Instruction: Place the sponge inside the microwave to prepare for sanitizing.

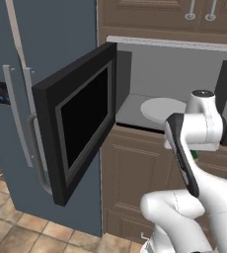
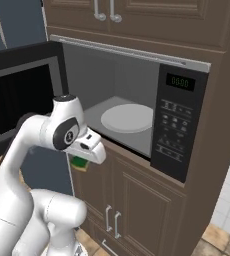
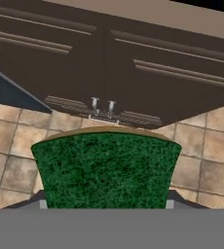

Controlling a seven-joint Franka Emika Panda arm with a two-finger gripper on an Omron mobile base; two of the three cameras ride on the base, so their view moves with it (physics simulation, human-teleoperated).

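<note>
The small flat sponge [image 3: 106, 168], yellow with a green scrub layer, fills the lower centre of the hand view with its green face toward the camera; only a thin yellow edge shows along its top. Its lower part is cut off at the bottom of that frame. In the right base view a small green and yellow patch [image 2: 80, 162] shows under the white hand, left of centre, in front of the cabinet front and below the oven opening. In the left base view only a green sliver [image 1: 195, 155] is visible beside the arm.

The two-finger gripper [image 3: 106, 203] is closed on the sponge; only small grey parts of the fingers [image 3: 42, 204] show at either side of the block, and the tips are hidden behind it.

The built-in black microwave [image 2: 179, 125] stands open. Its grey-framed dark window door [image 1: 81, 121] swings out toward the left of the left base view, with the curved grey bar handle [image 1: 36, 158] on its outer edge. The white round plate [image 2: 128, 118] lies on the grey interior floor, partly hidden by the arm in the left base view. The side button panel [image 2: 173, 132] is at right of the opening; its labels are too small to read.

Brown wooden cabinet doors [image 3: 133, 68] and tan floor tiles [image 3: 211, 165] lie beyond the sponge in the hand view.
</note>
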